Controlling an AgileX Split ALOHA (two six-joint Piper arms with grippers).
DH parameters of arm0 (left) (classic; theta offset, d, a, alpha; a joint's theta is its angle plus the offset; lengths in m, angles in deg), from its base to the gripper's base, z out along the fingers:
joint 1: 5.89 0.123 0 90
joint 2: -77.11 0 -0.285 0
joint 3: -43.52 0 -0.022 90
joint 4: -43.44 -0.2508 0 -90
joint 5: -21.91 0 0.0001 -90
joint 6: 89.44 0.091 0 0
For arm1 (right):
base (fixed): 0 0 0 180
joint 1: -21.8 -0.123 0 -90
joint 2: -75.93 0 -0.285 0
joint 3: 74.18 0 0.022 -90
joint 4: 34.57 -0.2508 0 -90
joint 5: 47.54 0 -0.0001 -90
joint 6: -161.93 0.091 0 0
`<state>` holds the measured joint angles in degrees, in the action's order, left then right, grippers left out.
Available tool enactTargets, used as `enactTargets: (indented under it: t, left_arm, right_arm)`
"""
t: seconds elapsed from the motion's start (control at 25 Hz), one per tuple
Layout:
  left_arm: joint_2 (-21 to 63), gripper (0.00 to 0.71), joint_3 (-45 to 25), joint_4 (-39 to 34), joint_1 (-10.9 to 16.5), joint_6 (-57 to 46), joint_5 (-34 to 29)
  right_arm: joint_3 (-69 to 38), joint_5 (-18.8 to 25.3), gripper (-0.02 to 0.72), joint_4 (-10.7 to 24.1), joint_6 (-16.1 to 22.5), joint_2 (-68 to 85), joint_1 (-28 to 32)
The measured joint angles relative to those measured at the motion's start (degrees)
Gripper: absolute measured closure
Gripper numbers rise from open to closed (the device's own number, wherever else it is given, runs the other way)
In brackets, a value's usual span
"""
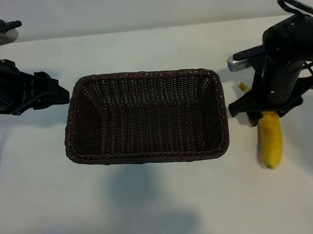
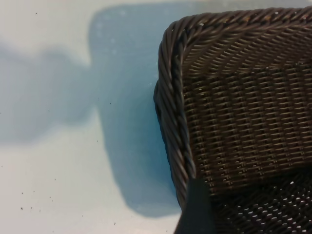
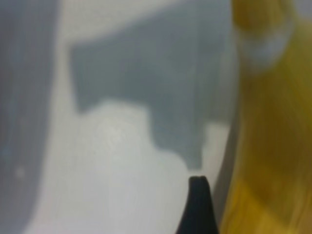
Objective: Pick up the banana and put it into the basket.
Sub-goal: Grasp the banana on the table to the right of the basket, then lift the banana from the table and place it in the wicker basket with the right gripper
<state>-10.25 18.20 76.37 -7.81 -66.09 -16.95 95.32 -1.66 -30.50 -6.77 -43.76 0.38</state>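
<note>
I have the right gripper (image 1: pixel 261 110) pointing straight down over the banana (image 1: pixel 270 140), which lies on the white counter (image 1: pixel 150 201) just beside the basket's (image 1: pixel 148 157) right end. The jaws are spread wide and grasp nothing; they straddle the banana's upper part near its stem, and in the right wrist view one dark fingertip (image 3: pixel 197 207) sits right beside the yellow skin. My left gripper (image 1: pixel 55 93) is parked at the basket's left end, jaws released, one fingertip (image 2: pixel 197 209) just at the braided rim.
</note>
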Motion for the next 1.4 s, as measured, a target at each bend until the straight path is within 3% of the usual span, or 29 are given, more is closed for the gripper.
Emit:
enactTargets:
  t: [0.4,0.64,1.16,1.4]
  left_arm:
    - [0.0,0.113,0.0,0.0,0.0,0.0,-1.03]
    - [0.0,0.113,0.0,0.0,0.0,0.0,-1.08]
    - [0.0,0.113,0.0,0.0,0.0,0.19,-1.31]
    - [0.0,0.113,0.0,0.0,0.0,0.14,-1.31]
  right_arm:
    - [0.0,-1.42,0.131,-0.32,-0.15,-1.0,0.0]
    - [0.0,-1.56,0.269,-0.04,-0.15,-1.0,0.0]
    - [0.0,-0.63,0.269,1.75,0.02,-1.0,0.06]
    - [3.02,2.23,0.269,3.2,0.37,-0.07,0.06]
